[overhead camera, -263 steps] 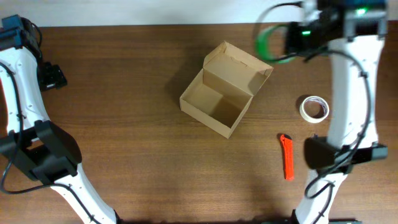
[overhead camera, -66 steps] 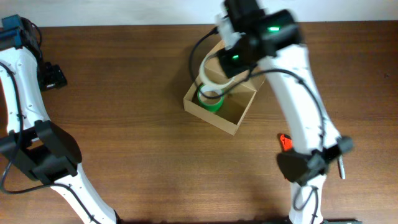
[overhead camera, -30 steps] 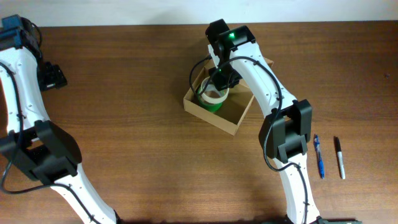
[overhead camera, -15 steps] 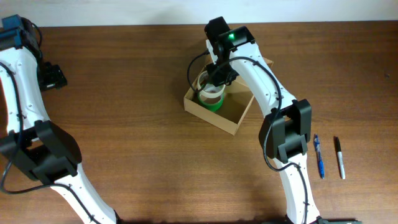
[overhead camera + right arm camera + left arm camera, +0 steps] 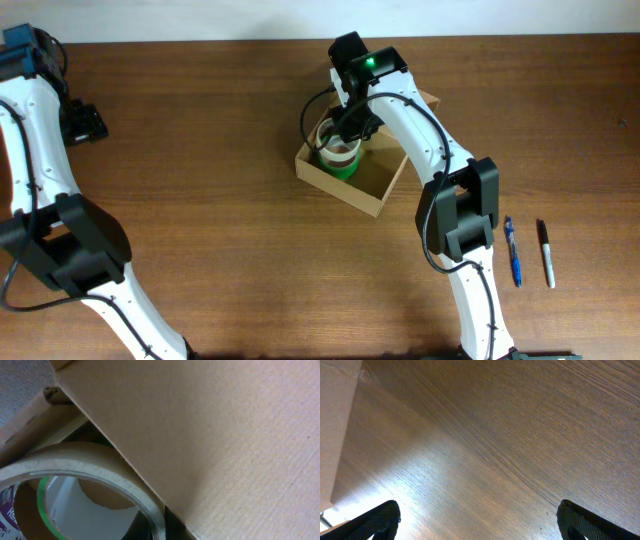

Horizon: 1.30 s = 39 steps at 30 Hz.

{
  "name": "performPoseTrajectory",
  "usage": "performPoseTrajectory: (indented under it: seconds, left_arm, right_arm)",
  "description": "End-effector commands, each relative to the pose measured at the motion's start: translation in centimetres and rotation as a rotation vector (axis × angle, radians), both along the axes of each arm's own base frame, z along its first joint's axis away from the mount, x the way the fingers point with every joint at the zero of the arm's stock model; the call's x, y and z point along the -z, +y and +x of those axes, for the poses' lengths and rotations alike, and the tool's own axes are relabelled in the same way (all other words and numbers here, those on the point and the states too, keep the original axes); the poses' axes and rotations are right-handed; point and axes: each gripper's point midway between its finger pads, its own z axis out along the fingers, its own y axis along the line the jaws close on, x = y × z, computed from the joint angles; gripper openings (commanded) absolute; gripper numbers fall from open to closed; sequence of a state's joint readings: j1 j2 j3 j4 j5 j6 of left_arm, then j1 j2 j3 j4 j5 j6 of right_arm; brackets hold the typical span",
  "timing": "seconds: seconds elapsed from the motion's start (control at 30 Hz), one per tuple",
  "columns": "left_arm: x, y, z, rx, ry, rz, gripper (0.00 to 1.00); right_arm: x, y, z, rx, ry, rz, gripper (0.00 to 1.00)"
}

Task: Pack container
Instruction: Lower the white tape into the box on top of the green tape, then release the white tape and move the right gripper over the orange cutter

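The right gripper (image 5: 352, 124), fingers together, hangs over the box (image 5: 345, 193), by the roll (image 5: 70, 459) inside. The left gripper (image 5: 479, 521), fingers wide apart, is far from the box.

Table (image 5: 220, 220): dark brown wood grain, carrying the blue pen.
Blue pen (image 5: 513, 252): lying flat, pointing toward the near edge.
Black marker (image 5: 546, 253): just right of the blue pen, roughly parallel, not touching.
Pale strip (image 5: 200, 18): far beyond the blue pen, possibly a wall.
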<state>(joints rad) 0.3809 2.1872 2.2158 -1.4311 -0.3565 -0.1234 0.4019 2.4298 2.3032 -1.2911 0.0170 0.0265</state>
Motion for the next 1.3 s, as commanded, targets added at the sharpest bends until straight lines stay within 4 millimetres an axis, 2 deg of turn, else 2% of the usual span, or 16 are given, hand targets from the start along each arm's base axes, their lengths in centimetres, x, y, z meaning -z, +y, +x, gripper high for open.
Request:
performPoseTrajectory:
  seconds: [0.0, 0.3, 0.47, 0.5, 0.53, 0.57, 0.73, 0.8, 0.9, 1.0, 1.1, 1.13, 1.17, 1.27]
  left_arm:
    - [0.4, 0.2, -0.2, 0.003, 0.016, 0.002, 1.00]
    - [0.4, 0.2, -0.2, 0.003, 0.016, 0.002, 1.00]
    - [0.4, 0.2, -0.2, 0.003, 0.016, 0.002, 1.00]
    - [0.4, 0.2, -0.2, 0.003, 0.016, 0.002, 1.00]
    - [0.4, 0.2, -0.2, 0.003, 0.016, 0.002, 1.00]
    - [0.4, 0.2, -0.2, 0.003, 0.016, 0.002, 1.00]
    - [0.4, 0.2, -0.2, 0.003, 0.016, 0.002, 1.00]
    - [0.4, 0.2, -0.2, 0.003, 0.016, 0.002, 1.00]
    - [0.4, 0.2, -0.2, 0.003, 0.016, 0.002, 1.00]
    - [0.4, 0.2, -0.2, 0.003, 0.016, 0.002, 1.00]
    - [0.4, 0.2, -0.2, 0.003, 0.016, 0.002, 1.00]
    - [0.4, 0.2, -0.2, 0.003, 0.016, 0.002, 1.00]
    - [0.4, 0.2, -0.2, 0.003, 0.016, 0.002, 1.00]
    - [0.4, 0.2, -0.2, 0.003, 0.016, 0.002, 1.00]
  right_arm:
    - [1.2, 0.3, -0.3, 0.007, 0.025, 0.001, 0.04]
    - [3.1, 0.0, -1.0, 0.009, 0.079, -0.023, 0.04]
    - [3.2, 0.0, -1.0, 0.009, 0.081, -0.024, 0.04]
    - [3.2, 0.0, -1.1, 0.009, 0.083, -0.025, 0.12]
    - [3.2, 0.0, -1.1, 0.008, 0.086, -0.025, 0.31]
    - [3.2, 0.0, -1.3, 0.008, 0.090, -0.026, 0.36]
    - [2.5, 0.3, -1.5, -0.016, 0.074, -0.046, 0.27]
    - [1.2, 0.2, -1.2, -0.021, 0.034, -0.071, 0.27]
    - [-1.9, 0.6, -1.0, -0.031, -0.029, -0.079, 0.27]
    - [-6.6, 1.3, -1.2, -0.030, -0.104, -0.041, 0.30]
    - [-12.3, 1.4, -1.4, -0.029, -0.218, -0.020, 0.42]
    - [-14.2, 1.2, -1.4, -0.025, -0.264, -0.028, 0.48]
    - [-16.3, 0.7, -1.7, -0.018, -0.313, -0.037, 0.48]
    - [-20.6, -0.8, -2.8, 0.016, -0.398, -0.064, 0.48]
